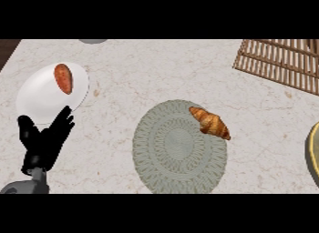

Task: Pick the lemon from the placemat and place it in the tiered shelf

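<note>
Marble counter, seen from steeply above. Left hand rests at the near left, fingers straight and up, holding nothing, its fingertips overlapping the near edge of a white plate. On that plate, toward its far side, lies an orange-red oblong food item.

Round grey-green placemat sits near centre. On its far right edge lies a croissant, partly hanging over onto the counter. No lemon shows on the placemat; the croissant is the only thing there.

Slatted wooden shelf at the far right corner. A yellow-rimmed plate is cut off by the right edge. Right hand out of sight.
</note>
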